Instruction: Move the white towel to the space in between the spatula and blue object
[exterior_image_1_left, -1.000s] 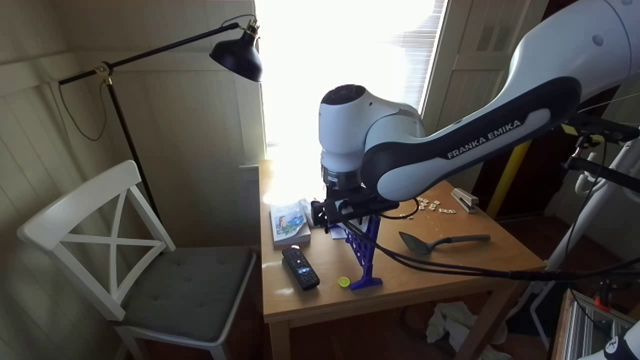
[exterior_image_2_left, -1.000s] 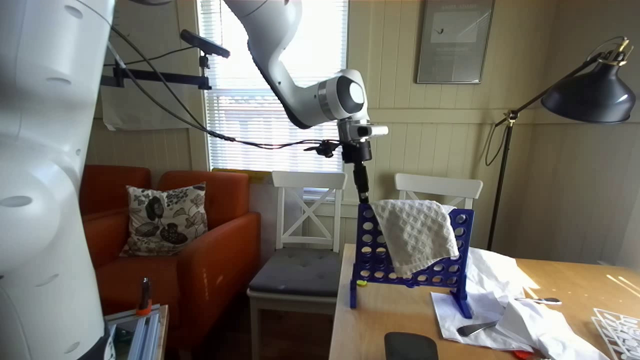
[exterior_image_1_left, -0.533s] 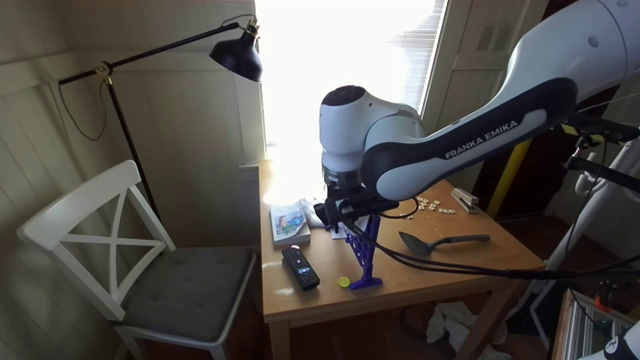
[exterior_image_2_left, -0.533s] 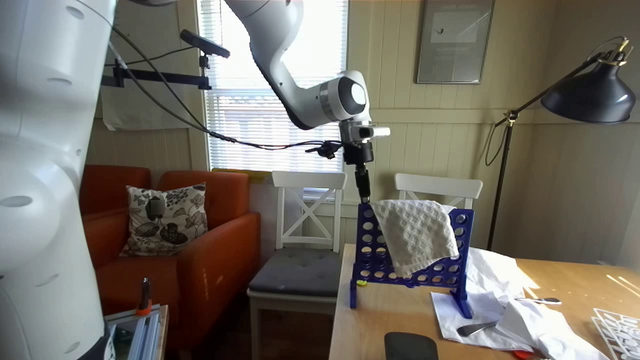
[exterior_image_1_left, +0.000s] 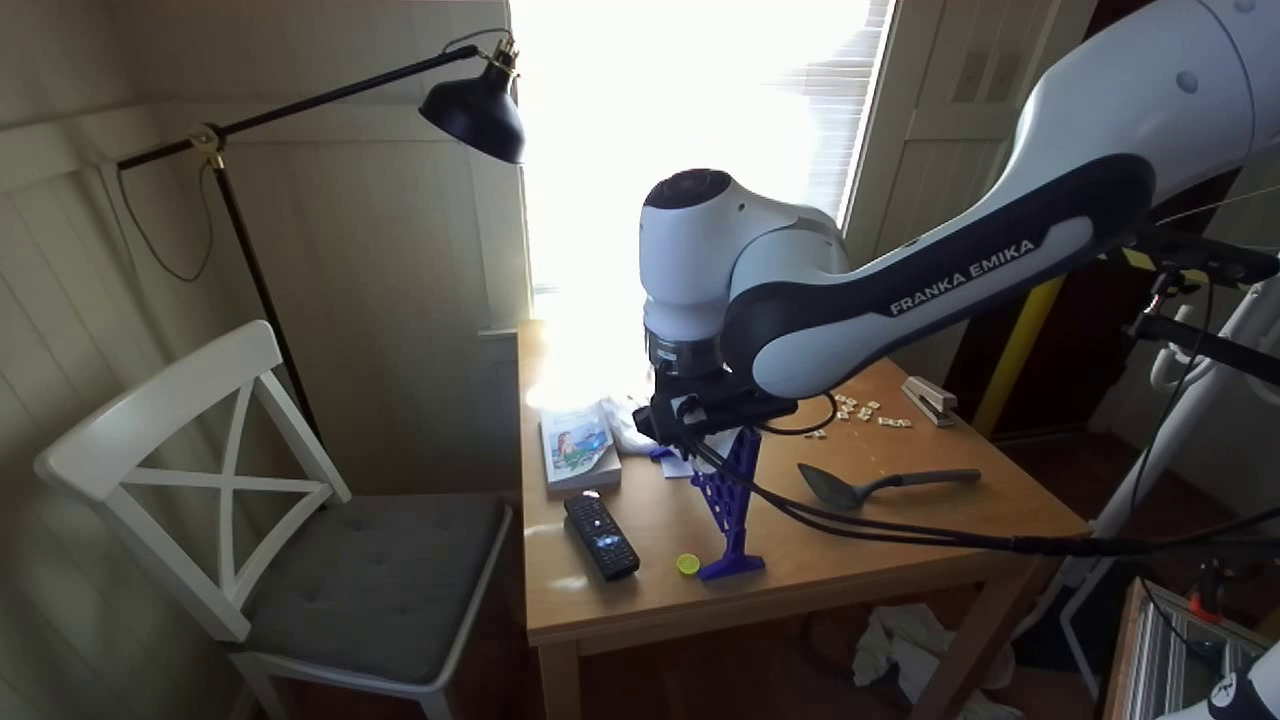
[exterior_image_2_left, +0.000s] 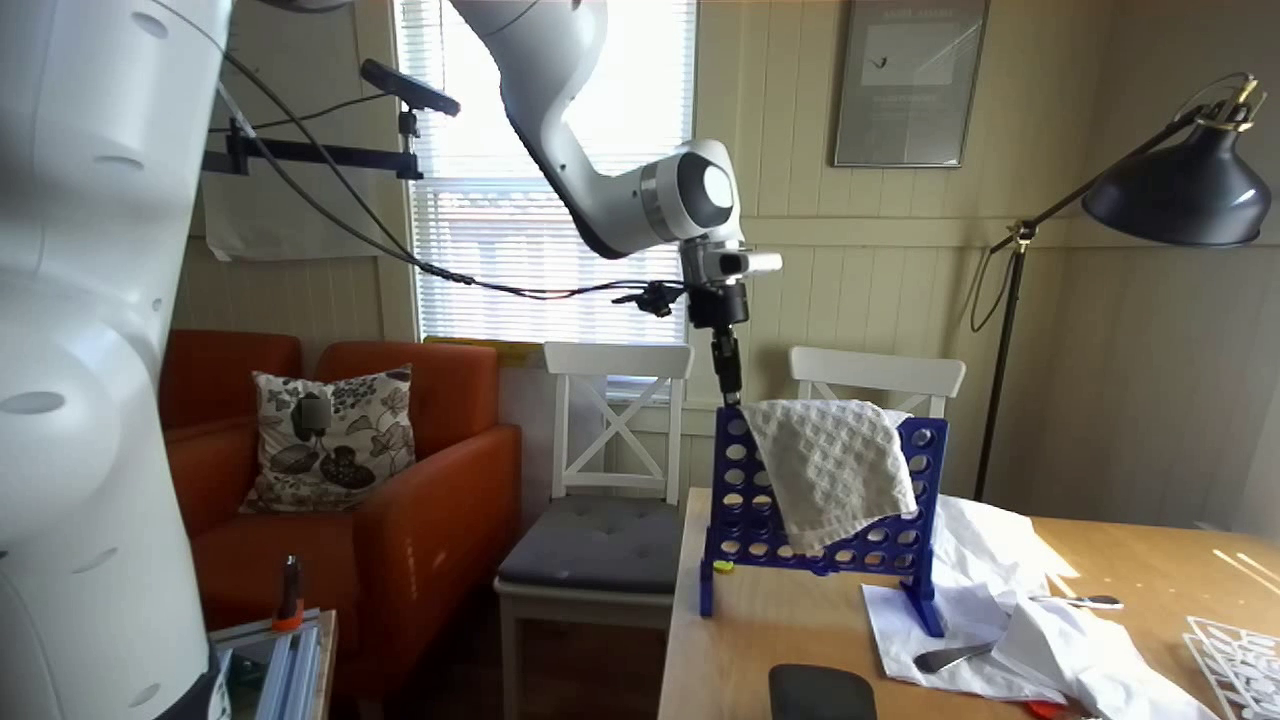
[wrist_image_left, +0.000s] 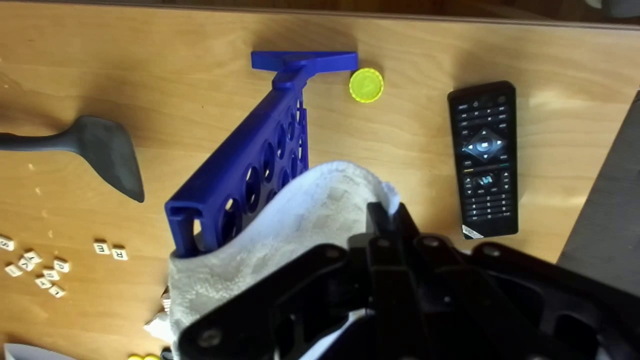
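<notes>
The white towel is draped over the top of the blue object, an upright rack with round holes. An exterior view shows the towel hanging down the face of the blue rack. My gripper is shut on the towel's edge, with a small fold of cloth poking out between the fingertips. Seen from outside, the gripper points down at the rack's top corner. The dark spatula lies flat on the table, apart from the rack; an exterior view also shows the spatula.
A black remote and a yellow disc lie on the rack's other side from the spatula. Letter tiles, a stapler, a book and white paper are on the table. Arm cables hang over it.
The gripper's jaws have come together on the towel's edge, and the hand has shifted very slightly. Towel, blue rack and spatula stay where they were.
</notes>
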